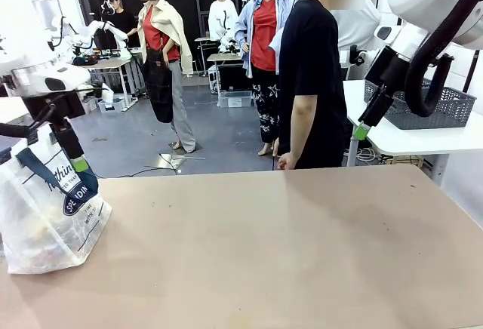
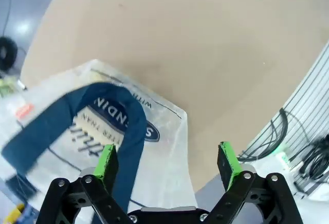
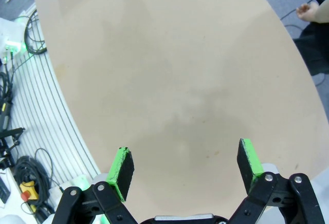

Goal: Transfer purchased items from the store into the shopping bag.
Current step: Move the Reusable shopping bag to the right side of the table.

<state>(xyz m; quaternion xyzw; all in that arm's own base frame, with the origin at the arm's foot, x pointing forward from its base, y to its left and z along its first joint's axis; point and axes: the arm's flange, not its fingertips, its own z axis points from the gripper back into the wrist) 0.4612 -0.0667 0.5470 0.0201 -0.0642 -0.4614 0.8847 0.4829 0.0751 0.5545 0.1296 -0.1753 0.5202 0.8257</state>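
From the front we see the left arm hanging over the table's left end, its left gripper [image 1: 78, 164] pointing down over the shopping bag [image 1: 47, 212], which sits on the tan table [image 1: 287, 246] at the left edge. The bag's navy handle [image 1: 34, 169] loops up near the gripper; whether they touch we cannot tell from here. Over on the right, the right arm is raised high, and its right gripper [image 1: 362, 131] hangs in the air well above the table, near a white side table carrying the store basket [image 1: 438, 110]. A person [image 1: 313, 72] in a black shirt stands at the far side, one hand [image 1: 286, 162] low by the table's edge.

Now the left wrist: the left gripper [image 2: 167, 161] has its jaws spread wide, with nothing between them. Directly below lies the shopping bag [image 2: 56, 116], its navy handle [image 2: 131, 147] running under one green pad [image 2: 107, 161]. Blurred coloured bits show at the bag's edge, possibly the purchased items.

Right wrist now: the right gripper [image 3: 186, 161] is fully spread as well and empty, looking straight down on the bare tan table [image 3: 169, 70]. The person's hand [image 3: 307, 11] shows at the top right corner.
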